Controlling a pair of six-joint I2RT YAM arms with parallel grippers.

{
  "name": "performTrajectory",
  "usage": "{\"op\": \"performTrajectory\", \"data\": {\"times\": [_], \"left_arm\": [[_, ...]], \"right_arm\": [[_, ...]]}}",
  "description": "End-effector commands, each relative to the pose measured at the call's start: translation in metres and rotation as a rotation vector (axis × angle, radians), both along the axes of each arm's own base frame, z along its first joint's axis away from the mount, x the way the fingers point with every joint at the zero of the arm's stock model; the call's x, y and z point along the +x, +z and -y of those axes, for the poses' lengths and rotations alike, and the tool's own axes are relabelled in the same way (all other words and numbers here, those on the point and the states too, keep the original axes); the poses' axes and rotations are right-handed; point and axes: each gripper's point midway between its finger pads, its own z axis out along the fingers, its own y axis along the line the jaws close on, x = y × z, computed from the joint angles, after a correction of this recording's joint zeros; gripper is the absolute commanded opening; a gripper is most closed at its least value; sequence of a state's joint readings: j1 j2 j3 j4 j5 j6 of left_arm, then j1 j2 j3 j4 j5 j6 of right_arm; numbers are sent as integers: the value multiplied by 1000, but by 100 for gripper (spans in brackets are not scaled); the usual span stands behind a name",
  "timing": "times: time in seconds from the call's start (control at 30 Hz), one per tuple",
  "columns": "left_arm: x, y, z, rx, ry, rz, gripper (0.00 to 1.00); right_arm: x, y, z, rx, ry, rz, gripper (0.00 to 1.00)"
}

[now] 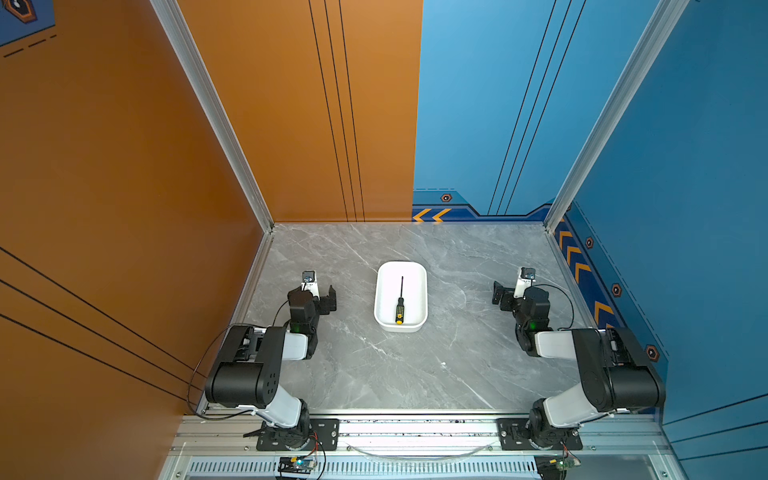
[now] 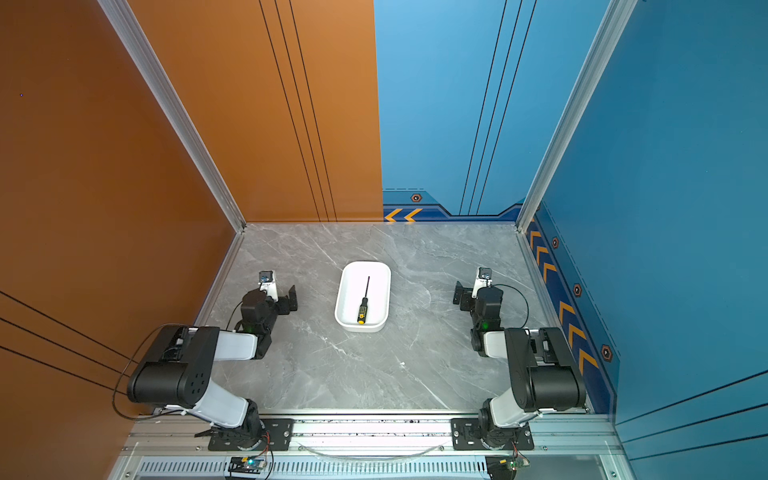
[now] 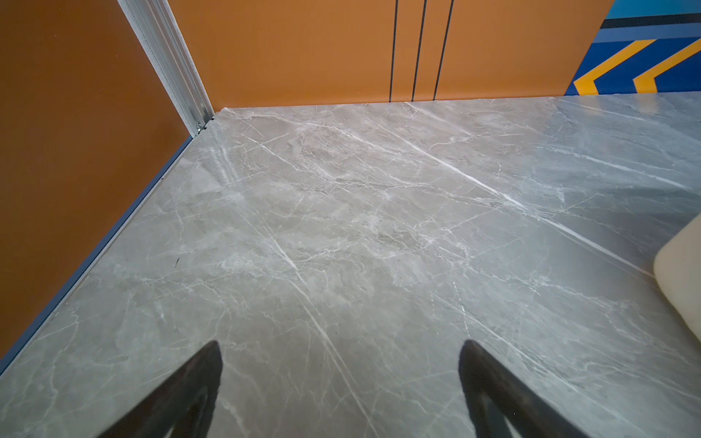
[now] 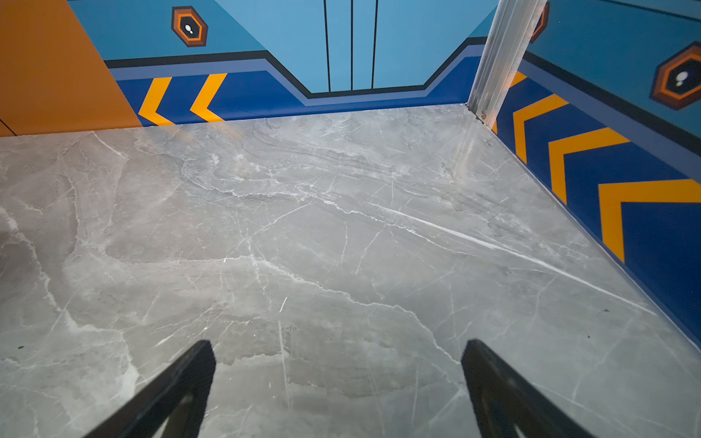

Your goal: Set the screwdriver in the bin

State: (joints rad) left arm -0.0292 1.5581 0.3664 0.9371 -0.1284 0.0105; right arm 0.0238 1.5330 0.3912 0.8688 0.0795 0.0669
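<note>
The screwdriver [image 1: 400,301] [image 2: 363,301] lies flat inside the bin [image 1: 417,286] [image 2: 380,286], shaft pointing toward the rear wall. It has a thin black shaft and a black handle with yellow dots and a yellow end cap, which sits near the bin's front wall. The bin is a shallow white rectangular tray with rounded corners, standing mid-table [image 1: 415,365].

The left gripper [image 3: 341,345] and the right gripper [image 4: 339,345] each show fingers spread wide over bare marble, holding nothing, well apart from the bin on either side.
</note>
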Motion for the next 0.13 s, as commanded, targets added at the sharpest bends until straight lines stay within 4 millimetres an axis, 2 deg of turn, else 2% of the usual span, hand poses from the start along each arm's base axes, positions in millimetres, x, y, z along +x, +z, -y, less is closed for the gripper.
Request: {"op": "performTrajectory", "data": {"times": [0.0,0.1], "left_arm": [[2,0,-6,-2,29,-6,98],[1,-1,-5,-1,28,-7,98]], "right_arm": [[-2,-3,4,-7,-14,4,100],[-2,-3,4,-9,-14,4,100]]}}
